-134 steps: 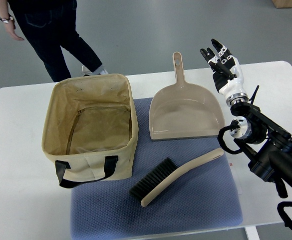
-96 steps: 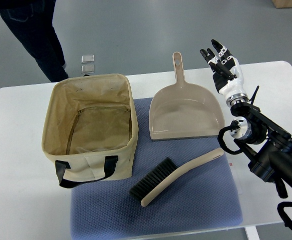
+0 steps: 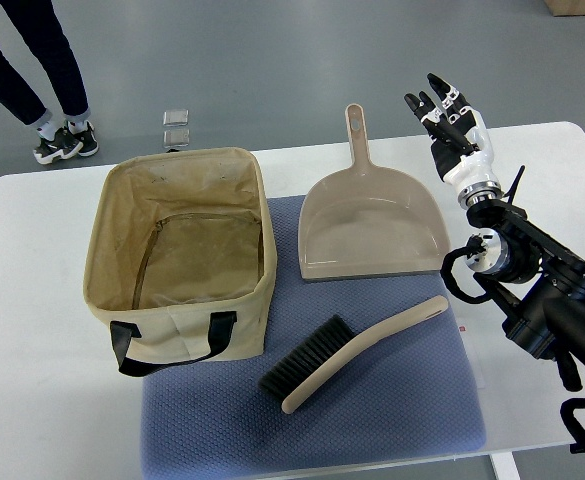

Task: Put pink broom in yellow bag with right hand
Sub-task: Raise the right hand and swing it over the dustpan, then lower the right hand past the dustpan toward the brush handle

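Beige-handled broom point(image 3: 357, 350) lying untouched on blue mat point(image 3: 412, 400) beside open bag point(image 3: 177, 245), likely light, stiff, best gripped mid-handle; right hand point(image 3: 450, 120) raised far off, fingers point(image 3: 438, 100) loosely open, holding nothing.

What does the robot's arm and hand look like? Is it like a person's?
Not much. The right hand has thin black fingers with silvery-white parts, on a white wrist. Behind it, the arm is chunky black metal with round silver joints and black cables looping around it. No left arm shows.
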You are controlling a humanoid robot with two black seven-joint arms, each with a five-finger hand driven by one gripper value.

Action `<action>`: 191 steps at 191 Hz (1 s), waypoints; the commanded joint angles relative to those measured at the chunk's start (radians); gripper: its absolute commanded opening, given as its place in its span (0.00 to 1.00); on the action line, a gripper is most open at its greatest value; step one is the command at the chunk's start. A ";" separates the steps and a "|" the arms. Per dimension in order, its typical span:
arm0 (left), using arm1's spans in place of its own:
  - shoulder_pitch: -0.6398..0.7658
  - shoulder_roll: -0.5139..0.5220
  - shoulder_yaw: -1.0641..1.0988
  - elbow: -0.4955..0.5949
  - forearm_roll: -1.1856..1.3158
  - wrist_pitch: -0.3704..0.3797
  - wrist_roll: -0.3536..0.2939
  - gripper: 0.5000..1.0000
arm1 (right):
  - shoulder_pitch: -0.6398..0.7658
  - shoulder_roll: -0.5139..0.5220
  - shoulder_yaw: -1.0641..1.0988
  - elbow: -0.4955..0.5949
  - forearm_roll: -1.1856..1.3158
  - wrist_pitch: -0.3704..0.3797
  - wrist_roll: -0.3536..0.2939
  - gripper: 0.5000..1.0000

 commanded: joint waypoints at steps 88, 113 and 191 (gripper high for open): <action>0.000 0.000 0.001 0.002 0.001 0.000 0.000 1.00 | 0.177 -0.181 -0.187 0.000 -0.435 0.004 -0.027 0.86; 0.000 0.000 0.001 0.000 0.001 0.000 0.000 1.00 | 0.283 -0.241 -0.300 0.000 -0.435 0.004 -0.049 0.86; 0.000 0.000 0.000 0.000 0.001 0.000 0.000 1.00 | 0.608 -0.403 -0.884 0.066 -0.495 0.035 -0.050 0.86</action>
